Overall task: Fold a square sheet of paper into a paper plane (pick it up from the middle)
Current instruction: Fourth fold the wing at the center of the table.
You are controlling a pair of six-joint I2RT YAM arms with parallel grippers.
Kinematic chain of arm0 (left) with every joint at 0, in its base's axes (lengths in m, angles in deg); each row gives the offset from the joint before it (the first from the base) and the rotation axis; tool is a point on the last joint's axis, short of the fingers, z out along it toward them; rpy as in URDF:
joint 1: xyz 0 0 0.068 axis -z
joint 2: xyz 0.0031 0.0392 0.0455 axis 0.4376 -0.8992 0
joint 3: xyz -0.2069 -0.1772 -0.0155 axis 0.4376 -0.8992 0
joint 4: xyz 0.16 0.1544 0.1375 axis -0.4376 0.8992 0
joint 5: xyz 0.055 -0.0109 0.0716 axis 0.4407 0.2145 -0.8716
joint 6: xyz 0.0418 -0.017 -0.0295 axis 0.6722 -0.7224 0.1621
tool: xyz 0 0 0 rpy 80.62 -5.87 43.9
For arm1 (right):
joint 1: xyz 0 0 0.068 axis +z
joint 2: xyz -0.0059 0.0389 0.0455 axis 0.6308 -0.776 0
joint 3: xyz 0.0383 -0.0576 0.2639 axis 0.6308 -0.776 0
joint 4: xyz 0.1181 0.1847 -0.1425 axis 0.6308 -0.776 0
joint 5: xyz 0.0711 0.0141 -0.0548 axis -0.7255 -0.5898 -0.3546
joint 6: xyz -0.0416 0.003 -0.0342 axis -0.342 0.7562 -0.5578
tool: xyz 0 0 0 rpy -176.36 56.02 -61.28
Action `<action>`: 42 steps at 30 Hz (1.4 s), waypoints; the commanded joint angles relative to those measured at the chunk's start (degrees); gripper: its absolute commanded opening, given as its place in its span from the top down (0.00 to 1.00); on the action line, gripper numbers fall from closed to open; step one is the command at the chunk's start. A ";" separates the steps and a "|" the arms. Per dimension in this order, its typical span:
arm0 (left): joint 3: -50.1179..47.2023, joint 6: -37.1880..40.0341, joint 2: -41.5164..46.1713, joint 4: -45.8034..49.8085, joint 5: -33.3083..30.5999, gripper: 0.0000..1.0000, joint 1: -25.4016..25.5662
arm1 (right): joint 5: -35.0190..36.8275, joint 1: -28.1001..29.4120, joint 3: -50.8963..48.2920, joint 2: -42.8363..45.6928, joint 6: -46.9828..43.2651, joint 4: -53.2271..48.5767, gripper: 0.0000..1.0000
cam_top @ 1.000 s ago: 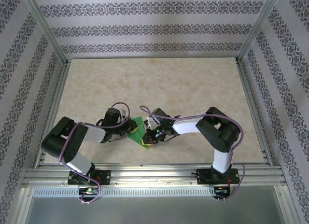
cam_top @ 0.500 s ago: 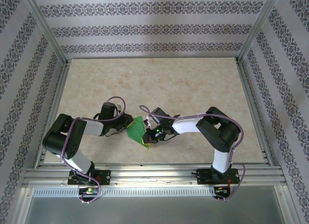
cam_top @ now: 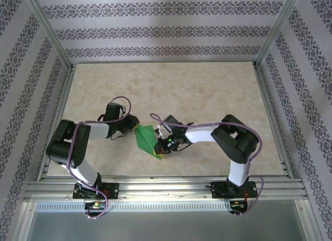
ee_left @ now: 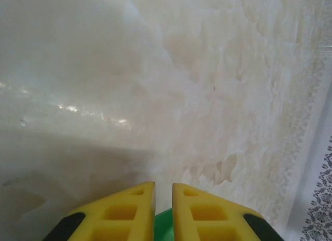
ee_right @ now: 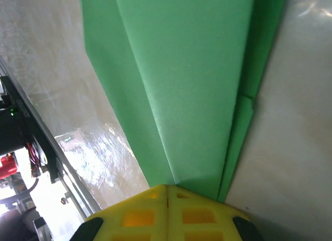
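I am watching the paper plane (cam_top: 146, 139) lying on the table (cam_top: 207, 90) toward its near edge, left of the middle, between my two hands. I am judging the folding as mostly done. The green sheet is showing as a narrow pointed shape with a ridge along it, and in the right wrist view layered flaps are running down one side of the plane (ee_right: 192, 85).

My right hand (cam_top: 165, 144) is pressing its fingers (ee_right: 135, 215) together, pinching the plane's right side where a crease meets them. My left hand (cam_top: 133, 125) is sitting at the plane's far-left tip. Its fingers (ee_left: 129, 210) are nearly together, with a sliver of green in the slim gap, and I cannot tell whether it is gripping.

I am guessing that only sharpening the creases and letting go are remaining.
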 commanded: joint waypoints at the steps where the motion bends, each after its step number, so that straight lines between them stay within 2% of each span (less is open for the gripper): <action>1: 1.41 1.77 1.07 3.79 0.14 0.83 -0.68 | 6.85 -0.98 -2.24 -3.45 -2.85 -13.03 1.00; 7: -0.44 2.92 12.03 7.45 -1.77 0.80 0.22 | 6.49 -2.29 -0.06 -3.41 -6.25 -16.43 1.00; 11: -2.40 5.26 14.36 6.26 2.09 0.82 2.19 | 5.87 -2.55 1.00 -3.80 -6.84 -17.01 1.00; 14: -3.00 4.93 13.31 3.73 4.68 0.83 5.19 | 5.87 -2.76 1.24 -3.82 -6.89 -17.23 1.00; 17: -2.47 5.51 11.45 2.94 4.49 0.84 8.72 | 5.91 -2.82 1.00 -3.35 -6.49 -16.80 1.00; 20: -4.29 3.32 9.41 -1.36 3.35 0.84 10.17 | 5.96 -2.84 0.91 -3.14 -6.44 -16.79 1.00; 24: -4.78 2.52 5.83 -4.21 4.24 0.85 10.44 | 5.87 -2.86 0.72 -2.69 -5.94 -16.28 1.00; 33: -6.12 2.03 0.61 -1.70 -1.99 0.88 10.64 | 3.81 -2.77 1.21 0.93 -3.94 -14.12 1.00; 38: -7.90 1.81 0.80 -2.07 -2.89 0.88 10.62 | 2.49 -2.68 3.89 3.86 -1.89 -12.44 1.00; 42: -8.17 2.49 1.24 -1.37 -2.86 0.88 10.62 | 2.28 -2.77 7.40 2.53 -0.71 -11.26 1.00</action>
